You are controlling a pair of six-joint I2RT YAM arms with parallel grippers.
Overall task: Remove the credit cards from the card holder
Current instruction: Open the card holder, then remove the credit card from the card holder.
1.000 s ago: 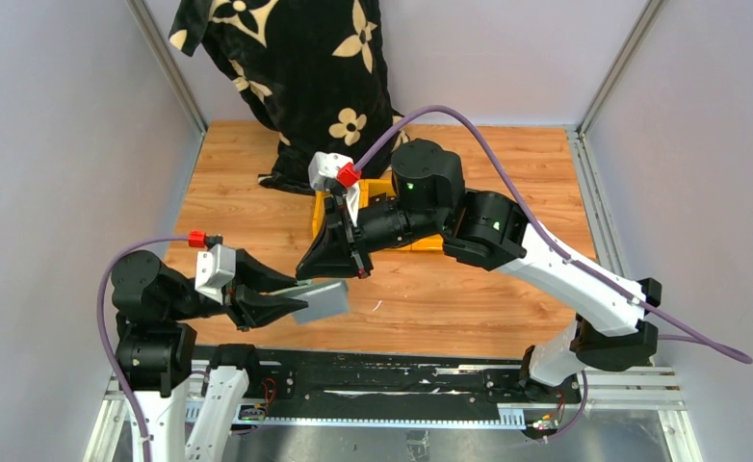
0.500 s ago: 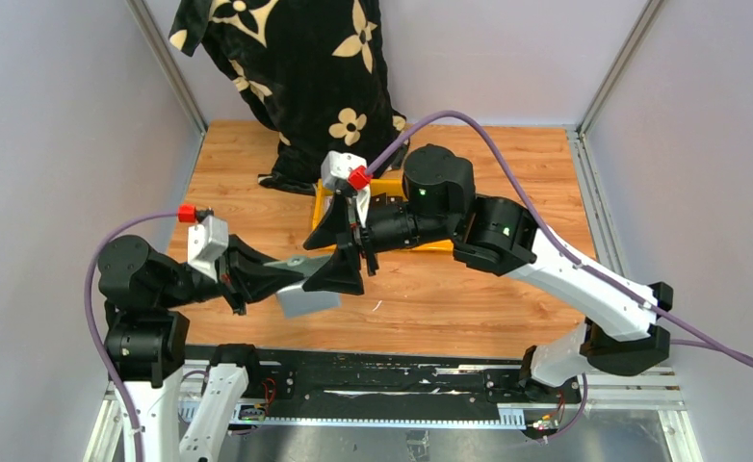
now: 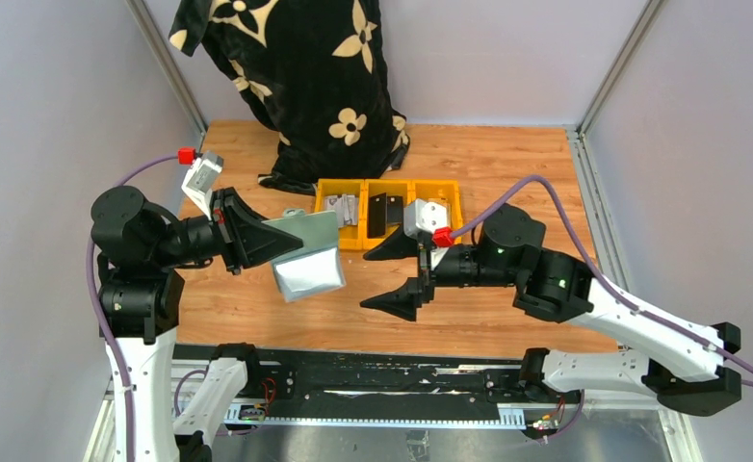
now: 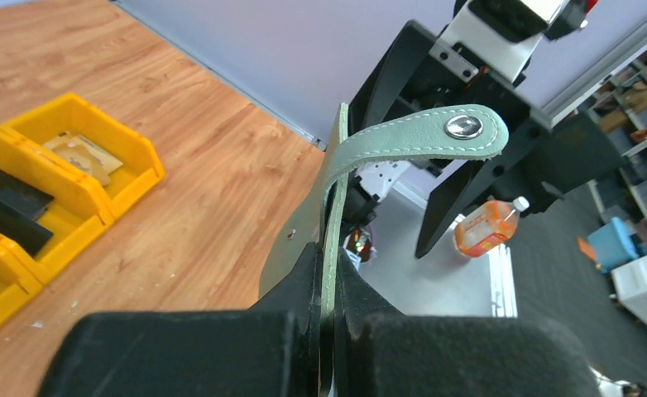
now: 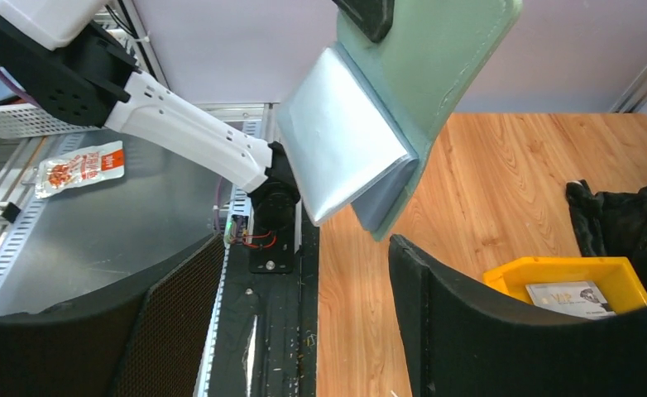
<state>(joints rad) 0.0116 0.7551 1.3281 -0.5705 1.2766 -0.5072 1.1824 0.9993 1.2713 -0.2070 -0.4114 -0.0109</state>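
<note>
My left gripper (image 3: 260, 238) is shut on one sage-green flap of the card holder (image 3: 307, 258), which it holds in the air, left of centre. The holder's pale inside leaf hangs open below. In the left wrist view the flap's edge (image 4: 328, 248) is pinched between the pads and the snap tab (image 4: 424, 136) curls over. My right gripper (image 3: 389, 276) stands open to the right of the holder, apart from it and holding nothing. In the right wrist view the holder (image 5: 361, 124) hangs above the open fingers (image 5: 486, 322). Credit cards lie in the bins: a grey one (image 3: 344, 207), a black one (image 3: 385, 214).
Three joined yellow bins (image 3: 355, 239) stand at mid-table behind the right gripper; the right wrist hides part of the right one. A black flowered cloth (image 3: 305, 77) is heaped at the back left. Side walls enclose the wooden table (image 3: 507, 164).
The right gripper opened and swung away from the holder to the near right. The left gripper closed on the holder and raised it toward the back.
</note>
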